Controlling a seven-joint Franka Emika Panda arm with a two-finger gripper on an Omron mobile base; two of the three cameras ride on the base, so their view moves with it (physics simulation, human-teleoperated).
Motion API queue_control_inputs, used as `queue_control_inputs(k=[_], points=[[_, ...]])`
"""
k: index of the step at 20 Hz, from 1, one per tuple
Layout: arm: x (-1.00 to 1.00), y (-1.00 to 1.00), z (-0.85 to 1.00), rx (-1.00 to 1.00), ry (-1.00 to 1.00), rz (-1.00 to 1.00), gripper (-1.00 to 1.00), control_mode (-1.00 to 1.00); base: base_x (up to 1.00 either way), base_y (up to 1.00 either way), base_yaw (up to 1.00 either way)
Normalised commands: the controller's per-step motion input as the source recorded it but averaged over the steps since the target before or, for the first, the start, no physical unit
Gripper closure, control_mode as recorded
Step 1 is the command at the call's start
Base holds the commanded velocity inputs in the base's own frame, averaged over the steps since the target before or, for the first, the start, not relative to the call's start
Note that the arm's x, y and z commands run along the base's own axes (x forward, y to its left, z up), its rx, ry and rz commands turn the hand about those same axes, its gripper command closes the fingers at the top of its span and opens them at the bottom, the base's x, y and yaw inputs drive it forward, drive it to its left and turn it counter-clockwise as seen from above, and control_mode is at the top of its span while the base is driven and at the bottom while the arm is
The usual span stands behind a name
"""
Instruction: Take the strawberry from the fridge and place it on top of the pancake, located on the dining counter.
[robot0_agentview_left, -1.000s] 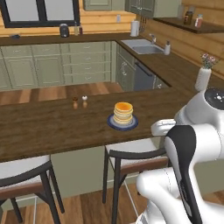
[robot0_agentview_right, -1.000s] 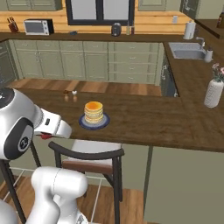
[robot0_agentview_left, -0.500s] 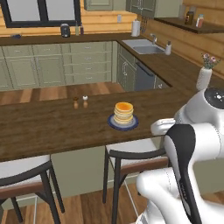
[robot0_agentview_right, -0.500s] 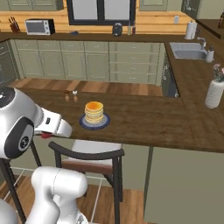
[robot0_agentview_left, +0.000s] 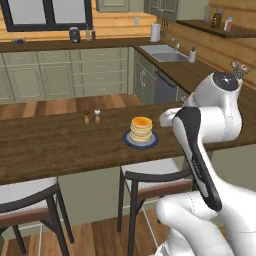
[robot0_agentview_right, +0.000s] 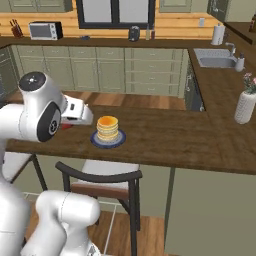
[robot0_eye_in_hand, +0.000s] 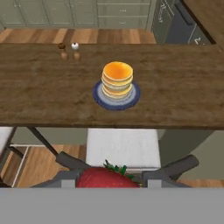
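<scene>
1. Two-finger gripper (robot0_eye_in_hand: 108, 175) of the white arm: the hand view shows it clamped on the small red strawberry with a green leafy cap (robot0_eye_in_hand: 107, 177), one dark finger pressed against each side of the berry.
2. The strawberry sits between the fingers on the near side of the long dark brown wooden dining counter (robot0_eye_in_hand: 39, 92), out over the white-seated stool with a dark frame (robot0_eye_in_hand: 121, 148) and short of the counter's front edge.
3. Short stack of round golden-tan pancakes (robot0_eye_in_hand: 117, 79), resting on a small dark blue-grey round plate (robot0_eye_in_hand: 100, 97), stands near the middle of the dining counter; its top is bare.
4. Two small shakers, one dark-capped and one white-capped (robot0_eye_in_hand: 70, 51), stand on the dining counter beyond and to one side of the plate, well apart from it.
5. In the right base view a trace of red (robot0_agentview_right: 66, 125) shows at the hand, beside the plate (robot0_agentview_right: 95, 140) and higher than the counter top (robot0_agentview_right: 165, 140).
6. Progress, as judged: the fetching stage is complete, since the berry is in the grip and the robot faces the dining counter.
7. Remaining, as judged: carry the berry forward over the counter edge, centre it above the pancake stack (robot0_agentview_left: 141, 129), lower it onto the top pancake, and release.
</scene>
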Motion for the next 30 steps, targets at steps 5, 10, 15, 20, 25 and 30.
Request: queue_control_inputs(k=[5, 10, 15, 20, 25, 30], points=[[1.0, 0.01, 0.02, 0.0, 0.14, 0.0, 1.0, -1.0, 0.0, 0.0, 0.0], [1.0, -0.04, -0.31, 0.0, 0.11, 0.02, 1.0, -1.0, 0.0, 0.0, 0.0], [1.0, 0.0, -0.55, 0.0, 0.02, 0.01, 1.0, -1.0, 0.0, 0.0, 0.0], [1.0, 0.0, -0.57, 0.0, 0.02, 0.0, 1.0, -1.0, 0.0, 0.0, 0.0], [0.98, 0.03, -0.39, -0.01, 0.02, 0.0, 1.0, -1.0, 0.0, 0.0, 0.0], [0.91, 0.08, -0.4, -0.01, 0.0, 0.0, 1.0, -1.0, 0.0, 0.0, 0.0]])
